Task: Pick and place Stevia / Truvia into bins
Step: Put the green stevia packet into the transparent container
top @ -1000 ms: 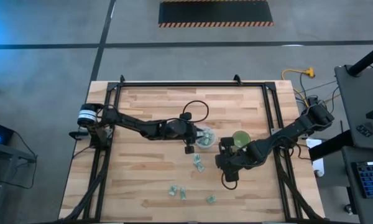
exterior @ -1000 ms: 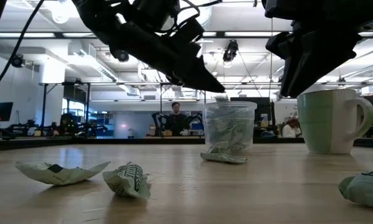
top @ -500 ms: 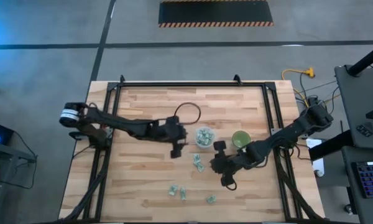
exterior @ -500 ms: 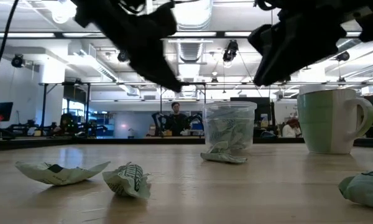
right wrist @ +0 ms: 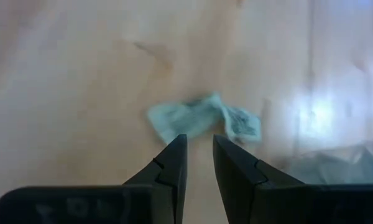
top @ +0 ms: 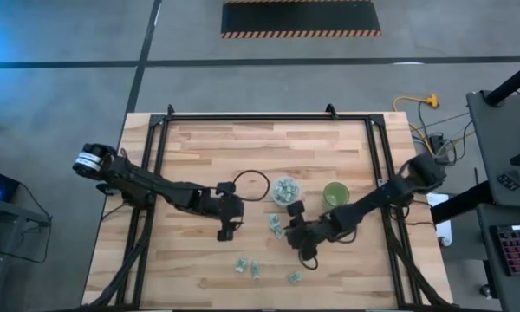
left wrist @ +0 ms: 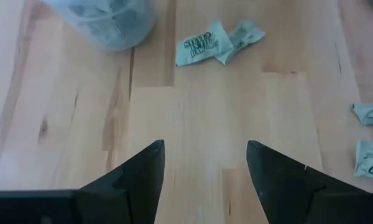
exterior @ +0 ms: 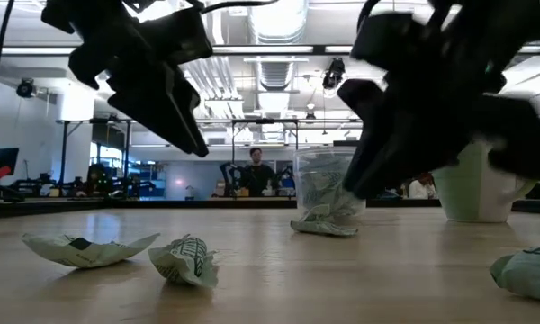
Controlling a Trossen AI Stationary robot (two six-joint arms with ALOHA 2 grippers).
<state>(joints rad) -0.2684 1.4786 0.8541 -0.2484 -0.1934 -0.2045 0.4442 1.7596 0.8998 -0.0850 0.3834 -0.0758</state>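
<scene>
Figure: sorting table seen from above, with wrist insets. Over the last second the left gripper (left wrist: 203,146) has drawn away from the clear plastic cup (top: 284,190) at frame centre to a spot lower and to the left of it. Its fingers have gone from part-closed to about half open with nothing between them. We read this as a sachet just released into that cup, which already holds several green-and-white Stevia sachets. In the same interval the right gripper (right wrist: 199,140) has left the green mug (top: 335,193), right of centre. It has travelled leftward to hover over a crumpled pair of sachets (top: 277,225) just below the clear cup. Its fingers stand close together with a narrow gap and hold nothing, and the pair lies just beyond their tips. We judge this pair the next pick. Further loose sachets lie toward the bottom of the frame, a cluster (top: 247,267) and a single one (top: 293,277), both well inside the wooden table (top: 199,147). The black rail frame (top: 264,116) bounds the top and sides, well apart from every sachet. Room is tightest at centre, where the two grippers flank the pair and the clear cup stands just above it. A descent there should leave the cup undisturbed.
</scene>
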